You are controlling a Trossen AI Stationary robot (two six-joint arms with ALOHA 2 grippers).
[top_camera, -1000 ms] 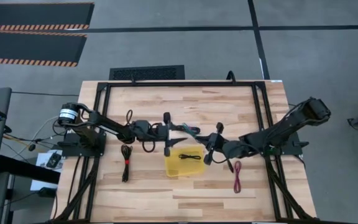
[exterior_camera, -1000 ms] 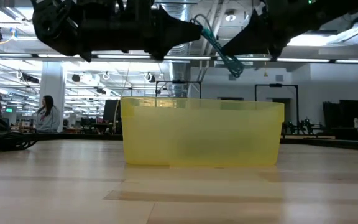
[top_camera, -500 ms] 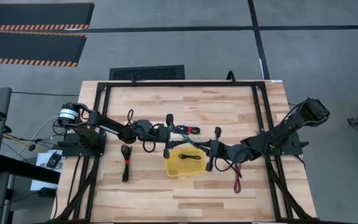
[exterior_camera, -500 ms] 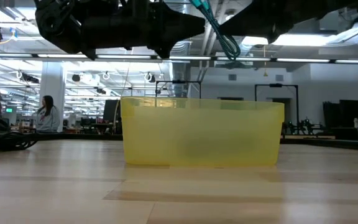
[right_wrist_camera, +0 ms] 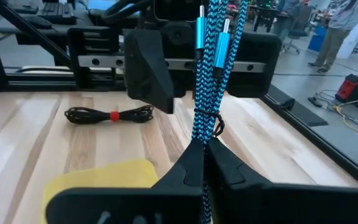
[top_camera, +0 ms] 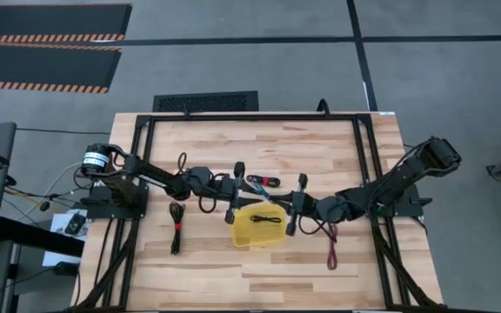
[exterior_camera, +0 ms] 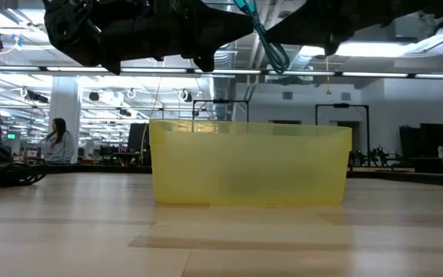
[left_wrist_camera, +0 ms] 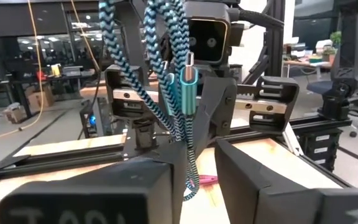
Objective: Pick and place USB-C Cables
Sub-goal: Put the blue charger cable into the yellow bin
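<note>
Wooden surface (top_camera: 320, 165) below me carries the yellow bin (top_camera: 257, 226), a black cable inside it (top_camera: 268, 219). My right claw (right_wrist_camera: 204, 163) is clenched on the teal USB-C cable (right_wrist_camera: 209, 68), held above the bin's rim. My left claw (left_wrist_camera: 194, 180) faces it, released, fingers either side of the same bundle. Loose black cables (top_camera: 177, 228) and the magenta one (top_camera: 331, 245) lie apart on the wood.
</note>
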